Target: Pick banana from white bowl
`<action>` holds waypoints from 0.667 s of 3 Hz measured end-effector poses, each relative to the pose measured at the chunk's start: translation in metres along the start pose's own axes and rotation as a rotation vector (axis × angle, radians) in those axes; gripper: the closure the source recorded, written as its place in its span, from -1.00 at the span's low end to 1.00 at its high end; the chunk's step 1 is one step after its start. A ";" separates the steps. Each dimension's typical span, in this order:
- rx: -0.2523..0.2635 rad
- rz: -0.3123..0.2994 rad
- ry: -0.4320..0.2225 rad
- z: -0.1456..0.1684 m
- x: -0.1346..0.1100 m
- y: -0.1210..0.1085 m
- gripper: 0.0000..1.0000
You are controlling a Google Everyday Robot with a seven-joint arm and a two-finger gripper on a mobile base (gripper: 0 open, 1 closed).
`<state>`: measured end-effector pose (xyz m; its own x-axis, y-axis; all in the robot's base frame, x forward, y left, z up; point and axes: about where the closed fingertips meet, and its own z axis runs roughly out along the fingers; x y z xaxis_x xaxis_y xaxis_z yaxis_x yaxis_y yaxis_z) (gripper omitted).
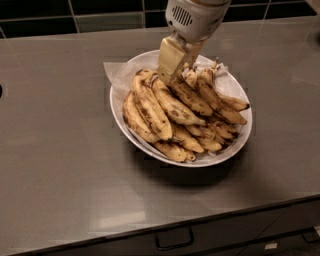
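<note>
The white bowl [235, 150] stands in the middle of the grey counter, lined with white paper and piled with several spotted bananas. The banana [192, 100], long, curved and heavily mottled with brown, lies on top of the pile; its stem end points to the back left. My gripper [167, 80] reaches down from the top of the view, and its cream tip is at the stem ends of the top bananas, right by that banana's stem. Its white wrist body is above the bowl's back rim.
The grey counter [60, 170] stretches around the bowl, with a dark tiled wall [100, 15] behind it. A drawer with a handle [174, 239] runs under the front edge. Shorter, yellower bananas [147, 107] lie toward the bowl's front.
</note>
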<state>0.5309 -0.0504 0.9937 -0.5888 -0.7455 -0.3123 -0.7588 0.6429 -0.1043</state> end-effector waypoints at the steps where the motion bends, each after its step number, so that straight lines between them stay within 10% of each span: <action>1: 0.001 0.035 0.015 0.005 0.006 -0.005 -0.08; 2: 0.016 0.052 0.038 0.007 0.008 -0.007 -0.08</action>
<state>0.5338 -0.0596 0.9859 -0.6381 -0.7167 -0.2814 -0.7222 0.6838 -0.1041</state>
